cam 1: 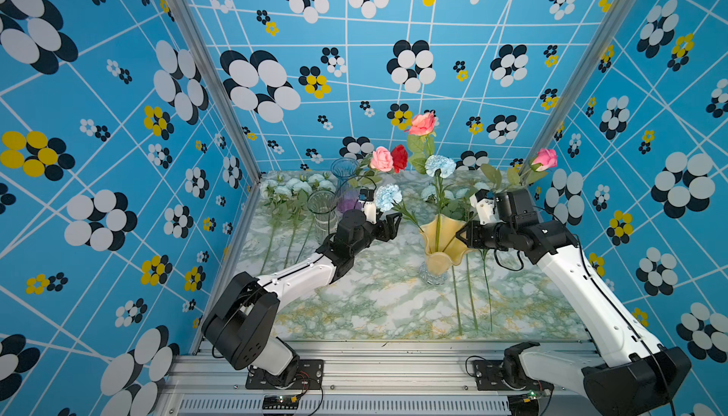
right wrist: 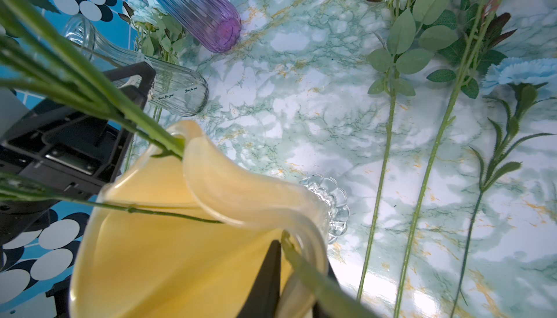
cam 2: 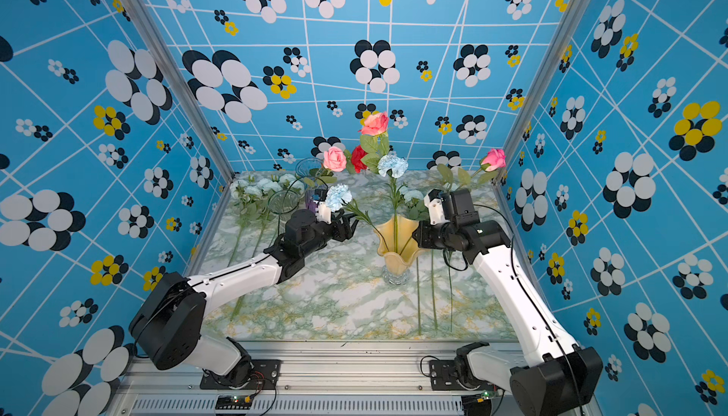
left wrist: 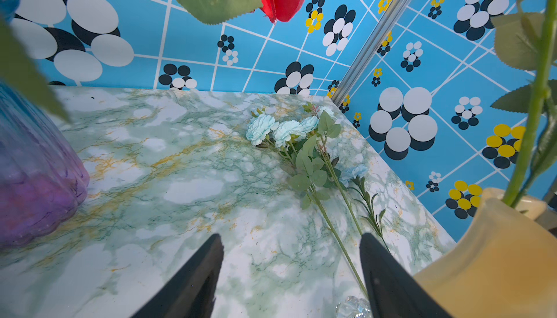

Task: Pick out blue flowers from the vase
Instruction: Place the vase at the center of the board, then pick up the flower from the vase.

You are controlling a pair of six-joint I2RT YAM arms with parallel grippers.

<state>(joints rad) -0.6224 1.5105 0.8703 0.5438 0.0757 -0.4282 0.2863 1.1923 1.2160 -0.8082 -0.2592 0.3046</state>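
A yellow wavy-rimmed vase (cam 1: 441, 240) (cam 2: 398, 244) stands mid-table. Two blue flowers stay in it: one upright (cam 1: 440, 166) (cam 2: 392, 165), one leaning left (cam 1: 388, 196) (cam 2: 338, 196). My left gripper (cam 1: 390, 227) (left wrist: 291, 236) hangs open just under that leaning bloom, beside its stem, with the table and flower stems lying on it showing between its fingers. My right gripper (cam 1: 463, 236) (right wrist: 301, 256) is shut on the vase's (right wrist: 168, 241) right rim, one finger inside and one outside, and a green stem (right wrist: 316, 280) crosses the rim there. More blue flowers (cam 1: 299, 187) (left wrist: 280, 129) (right wrist: 518, 71) lie flat on the table.
Pink roses (cam 1: 422, 123) (cam 1: 545, 159) (cam 1: 381, 159) and a red rose (cam 1: 399, 158) stand above the table. A clear glass vase (cam 1: 322, 207) and a blue-purple one (cam 1: 346, 185) stand back left, near my left wrist. Patterned walls close three sides.
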